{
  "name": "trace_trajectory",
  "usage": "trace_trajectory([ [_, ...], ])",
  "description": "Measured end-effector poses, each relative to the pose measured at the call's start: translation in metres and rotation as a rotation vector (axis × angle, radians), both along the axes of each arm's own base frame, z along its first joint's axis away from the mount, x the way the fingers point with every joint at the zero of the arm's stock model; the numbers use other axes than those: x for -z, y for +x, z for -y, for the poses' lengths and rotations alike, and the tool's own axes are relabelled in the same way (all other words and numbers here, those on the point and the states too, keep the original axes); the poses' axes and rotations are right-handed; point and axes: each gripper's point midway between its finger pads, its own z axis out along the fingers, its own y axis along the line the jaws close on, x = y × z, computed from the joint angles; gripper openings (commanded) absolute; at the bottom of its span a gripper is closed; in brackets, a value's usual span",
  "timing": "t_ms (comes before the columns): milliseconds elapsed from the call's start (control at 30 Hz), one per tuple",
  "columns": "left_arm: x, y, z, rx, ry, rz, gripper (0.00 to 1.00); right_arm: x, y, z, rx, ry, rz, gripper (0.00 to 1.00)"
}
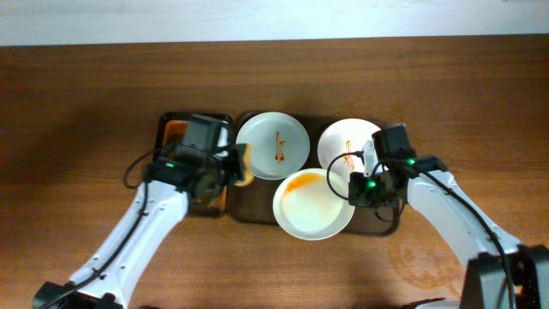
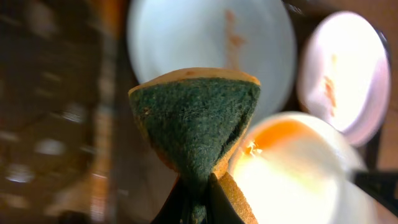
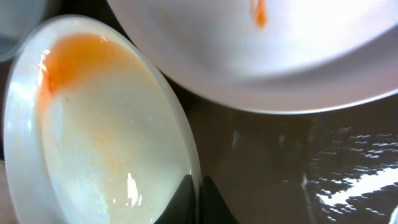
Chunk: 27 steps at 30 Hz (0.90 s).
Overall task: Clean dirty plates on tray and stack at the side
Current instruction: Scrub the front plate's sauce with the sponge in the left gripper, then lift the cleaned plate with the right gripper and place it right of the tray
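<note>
Left gripper (image 2: 198,196): clamped on the sponge (image 2: 196,118), pinching its narrow lower end so that the dark green scouring face fans out above the fingers
Sponge in the overhead view: left of centre, at the left edge of the brown tray (image 1: 250,204), just beside the left squiggle plate (image 1: 273,145); whether it touches anything I cannot tell
Right gripper (image 3: 198,196): closed on the rim of the smeared plate (image 1: 313,206), one finger inside the rim and one outside
Smeared plate: lower centre of the overhead frame, at the tray's near edge, with a hazy orange patch on its upper left part and the rest glossy white
Left squiggle plate: upper centre, flat on the tray, thin orange-red line at its middle
Right squiggle plate (image 1: 343,142): upper right of centre on the tray, its right side partly covered by the right arm; its lower rim meets the smeared plate's rim, and which lies over which I cannot tell
Black tray (image 1: 219,122): just left of the brown tray, mostly under the left arm
Tabletop (image 1: 86,103): brown wood grain around both trays
</note>
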Motion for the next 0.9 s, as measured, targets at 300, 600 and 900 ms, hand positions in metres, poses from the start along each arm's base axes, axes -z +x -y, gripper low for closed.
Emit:
trace_trajectory([
  [300,0.001,0.030,-0.113,-0.210,0.120,0.047,0.00,-0.053,0.033,0.043,0.021,-0.379,0.248,0.04],
  [600,0.002,0.031,-0.121,-0.232,0.166,0.052,0.00,-0.116,0.046,0.006,-0.115,-0.935,0.650,0.04],
  [900,0.002,0.031,-0.122,-0.233,0.168,0.052,0.00,-0.169,0.047,-0.020,-0.084,-1.127,0.894,0.04],
])
